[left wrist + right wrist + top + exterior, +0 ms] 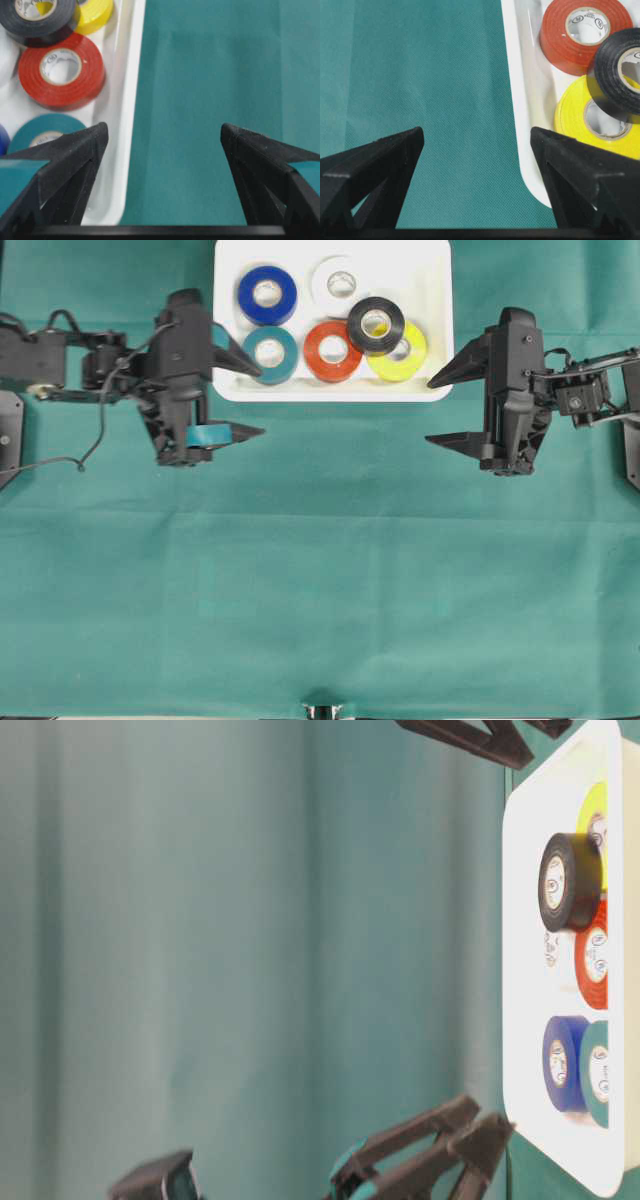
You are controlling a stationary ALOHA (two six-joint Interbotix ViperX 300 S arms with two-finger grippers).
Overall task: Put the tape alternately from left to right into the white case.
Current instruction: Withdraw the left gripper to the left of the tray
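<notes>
The white case (330,392) lies at the far middle of the green cloth and holds several tape rolls: blue (248,298), white (325,280), teal (284,358), red-orange (314,352) and yellow (412,360). The black roll (358,328) rests partly on the yellow one (572,107). My left gripper (260,400) is open and empty at the case's front left corner, one finger over the rim (117,165). At the front right corner my right gripper (429,412) is also open and empty, straddling the case's edge (522,150).
A green cloth (320,570) covers the whole table in front of the case. Both arms and their cables reach in from the left and right edges. A small metal fitting (322,710) shows at the near edge.
</notes>
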